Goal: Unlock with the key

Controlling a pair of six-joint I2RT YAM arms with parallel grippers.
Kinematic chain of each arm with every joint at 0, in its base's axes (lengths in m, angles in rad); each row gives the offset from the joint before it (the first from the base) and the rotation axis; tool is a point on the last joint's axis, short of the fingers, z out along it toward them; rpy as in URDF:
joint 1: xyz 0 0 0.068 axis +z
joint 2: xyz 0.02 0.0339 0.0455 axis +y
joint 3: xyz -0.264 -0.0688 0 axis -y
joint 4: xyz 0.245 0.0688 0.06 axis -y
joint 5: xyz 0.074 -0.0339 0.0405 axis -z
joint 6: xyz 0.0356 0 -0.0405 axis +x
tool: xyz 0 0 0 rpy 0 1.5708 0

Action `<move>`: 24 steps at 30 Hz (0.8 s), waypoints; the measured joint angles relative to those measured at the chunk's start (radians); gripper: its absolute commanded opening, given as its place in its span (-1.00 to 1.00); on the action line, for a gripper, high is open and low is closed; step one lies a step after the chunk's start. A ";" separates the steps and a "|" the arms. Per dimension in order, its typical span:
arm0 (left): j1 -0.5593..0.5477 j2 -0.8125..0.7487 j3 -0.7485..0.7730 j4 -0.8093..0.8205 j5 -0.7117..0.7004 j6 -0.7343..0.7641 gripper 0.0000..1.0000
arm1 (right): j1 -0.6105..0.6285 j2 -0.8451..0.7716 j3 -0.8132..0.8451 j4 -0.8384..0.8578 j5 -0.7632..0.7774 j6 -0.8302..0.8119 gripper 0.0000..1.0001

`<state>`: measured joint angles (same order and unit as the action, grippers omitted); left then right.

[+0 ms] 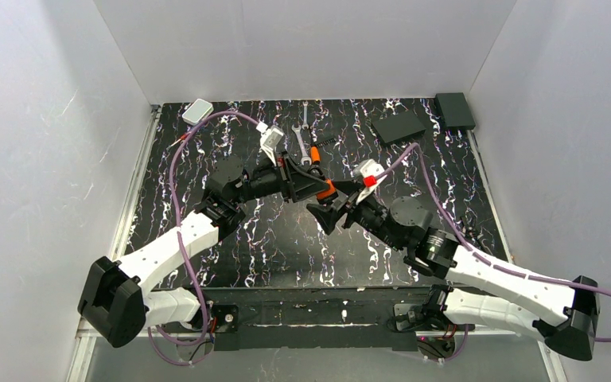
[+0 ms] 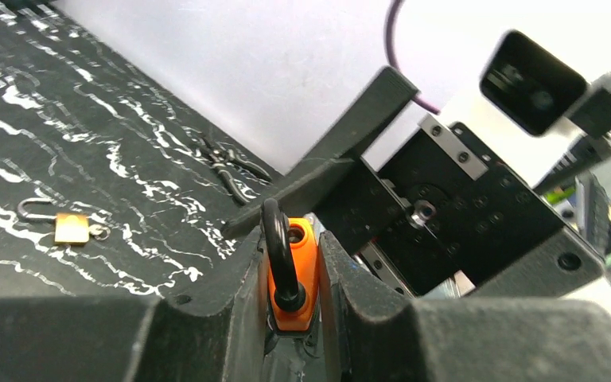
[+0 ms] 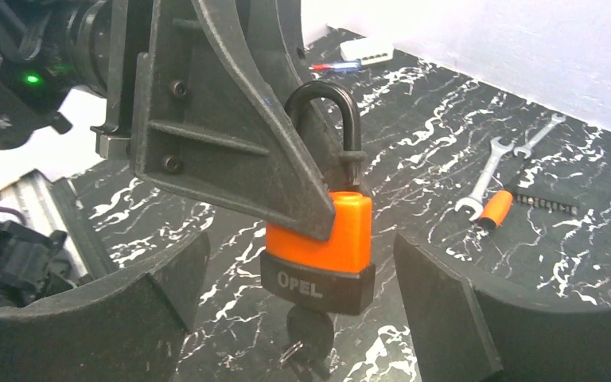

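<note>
Black marbled table top (image 1: pixel 270 239) lies under both arms. The left gripper (image 2: pixel 290 267) is clamped on the orange padlock (image 3: pixel 318 239), holding it off the table. The key (image 3: pixel 309 338) sits in the keyhole underneath. The right gripper (image 1: pixel 328 213) has its fingers wide apart around it, gripping nothing. The shackle (image 3: pixel 330 91) looks raised, one leg seemingly free, so the unlocking appears done.

key (image 3: pixel 309 333) in orange padlock (image 3: pixel 320 248)
</note>
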<state>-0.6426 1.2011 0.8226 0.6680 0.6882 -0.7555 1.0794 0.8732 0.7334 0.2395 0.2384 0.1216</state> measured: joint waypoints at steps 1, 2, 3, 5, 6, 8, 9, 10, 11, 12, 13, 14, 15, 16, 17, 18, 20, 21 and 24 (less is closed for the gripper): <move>0.005 0.000 -0.007 -0.002 -0.014 -0.005 -1.00 | 0.000 0.009 0.000 0.001 0.007 -0.003 0.79; 0.012 0.000 -0.016 -0.005 -0.032 -0.011 -1.00 | 0.000 0.018 0.000 0.003 0.018 -0.007 0.76; 0.020 0.000 -0.025 -0.009 -0.047 -0.019 -1.00 | 0.000 0.028 0.000 0.007 0.028 -0.010 0.72; 0.038 0.001 -0.037 -0.020 -0.071 -0.038 -1.00 | 0.000 0.047 0.000 0.023 0.047 -0.018 0.68; 0.048 0.002 -0.041 -0.022 -0.080 -0.048 -1.00 | 0.000 0.058 0.000 0.030 0.056 -0.021 0.65; 0.071 0.003 -0.045 -0.031 -0.090 -0.069 -1.00 | 0.000 0.083 0.000 0.042 0.073 -0.025 0.62; 0.083 0.003 -0.045 -0.033 -0.096 -0.079 -1.00 | 0.000 0.096 0.001 0.047 0.079 -0.026 0.60; 0.093 0.003 -0.045 -0.033 -0.102 -0.088 -1.00 | 0.000 0.112 0.004 0.050 0.086 -0.029 0.58; 0.101 0.003 -0.045 -0.033 -0.106 -0.094 -1.00 | 0.000 0.128 0.007 0.054 0.092 -0.030 0.56; 0.108 0.003 -0.045 -0.034 -0.110 -0.099 -1.00 | 0.000 0.143 0.012 0.056 0.097 -0.032 0.54; 0.113 0.003 -0.045 -0.034 -0.114 -0.105 -1.00 | 0.000 0.157 0.015 0.058 0.099 -0.033 0.51; 0.117 0.003 -0.045 -0.034 -0.117 -0.109 -1.00 | 0.000 0.170 0.018 0.064 0.101 -0.035 0.49; 0.118 0.003 -0.045 -0.034 -0.119 -0.112 -1.00 | 0.000 0.181 0.020 0.070 0.105 -0.036 0.49; 0.119 0.002 -0.045 -0.033 -0.120 -0.116 -1.00 | 0.000 0.191 0.023 0.074 0.109 -0.038 0.49; 0.120 0.002 -0.046 -0.034 -0.120 -0.118 -1.00 | 0.000 0.199 0.026 0.081 0.112 -0.038 0.50; 0.120 0.002 -0.047 -0.034 -0.120 -0.119 -1.00 | 0.000 0.208 0.030 0.086 0.117 -0.039 0.53; 0.120 0.002 -0.048 -0.034 -0.120 -0.120 -1.00 | 0.000 0.219 0.034 0.100 0.124 -0.043 0.58; 0.120 0.002 -0.048 -0.034 -0.120 -0.120 -1.00 | 0.000 0.224 0.038 0.103 0.128 -0.045 0.59; 0.122 0.002 -0.048 -0.034 -0.120 -0.120 -1.00 | 0.001 0.232 0.047 0.114 0.138 -0.053 0.57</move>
<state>-0.5206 1.2026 0.7746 0.6342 0.5679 -0.8753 1.0801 1.1056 0.7808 0.3531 0.3760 0.0683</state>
